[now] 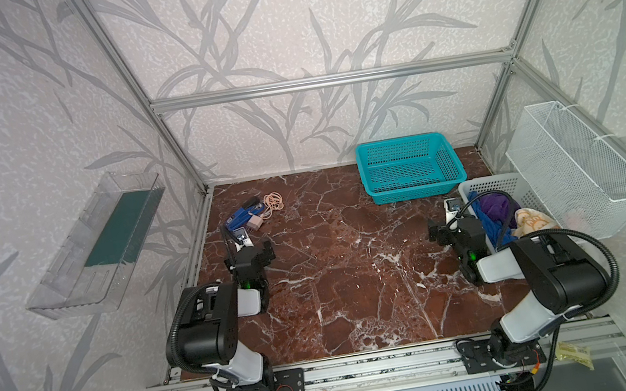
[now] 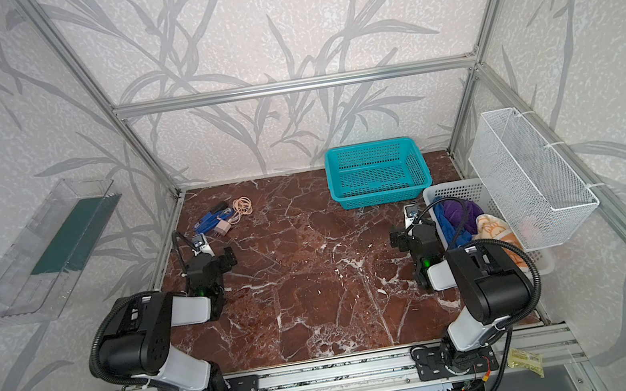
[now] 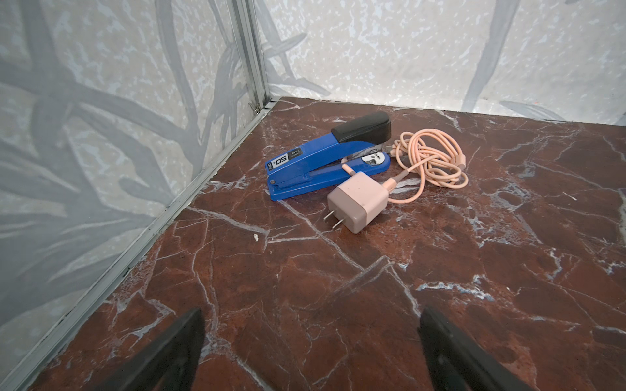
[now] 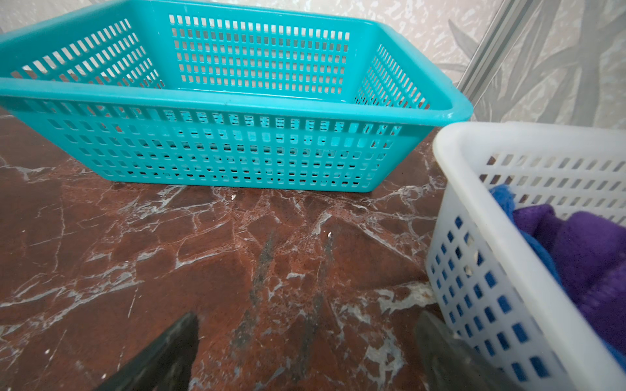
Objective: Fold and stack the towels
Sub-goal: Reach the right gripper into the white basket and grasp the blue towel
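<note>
The towels lie crumpled together in a white plastic basket (image 1: 486, 183) (image 2: 453, 186) at the right side of the table. A blue one (image 1: 490, 224) (image 4: 504, 198), a purple one (image 1: 493, 205) (image 4: 582, 250) and an orange one with white prints (image 1: 534, 222) (image 2: 493, 230) show. My right gripper (image 1: 455, 228) (image 4: 308, 318) hovers low over the marble just left of that basket, open and empty, one finger close to the basket's wall. My left gripper (image 1: 249, 256) (image 3: 310, 315) is open and empty over bare marble at the left.
An empty teal basket (image 1: 410, 167) (image 4: 237, 101) stands at the back right. A blue stapler (image 3: 325, 159), a pink charger (image 3: 357, 201) and its coiled cable (image 3: 430, 162) lie at the back left. A wire basket (image 1: 580, 165) hangs on the right wall, a clear shelf (image 1: 95, 241) on the left.
</note>
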Tool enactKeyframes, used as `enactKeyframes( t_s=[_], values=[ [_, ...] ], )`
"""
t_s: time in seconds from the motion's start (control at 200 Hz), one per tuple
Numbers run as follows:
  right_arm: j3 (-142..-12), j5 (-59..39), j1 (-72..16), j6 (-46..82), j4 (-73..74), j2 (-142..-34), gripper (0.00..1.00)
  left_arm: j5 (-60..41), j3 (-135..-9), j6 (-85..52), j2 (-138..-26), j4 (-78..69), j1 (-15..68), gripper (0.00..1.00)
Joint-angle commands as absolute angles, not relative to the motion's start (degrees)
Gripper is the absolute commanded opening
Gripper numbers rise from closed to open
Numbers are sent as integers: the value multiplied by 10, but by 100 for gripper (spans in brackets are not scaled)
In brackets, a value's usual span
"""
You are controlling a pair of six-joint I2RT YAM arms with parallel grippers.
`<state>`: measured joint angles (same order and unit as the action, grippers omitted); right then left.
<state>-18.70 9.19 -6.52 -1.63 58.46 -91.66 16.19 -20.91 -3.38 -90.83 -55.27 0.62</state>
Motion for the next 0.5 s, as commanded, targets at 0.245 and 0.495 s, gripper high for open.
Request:
enactKeyframes(
  t_s=[0.245,0.495],
  values=[
    [-349,164,-117,14,142,-709,97,196,-225,-14,-786,-444,24,99],
    [-462,305,-67,154,-213,-629,84,34,-387,-150,-736,-261,83,90]
  ],
)
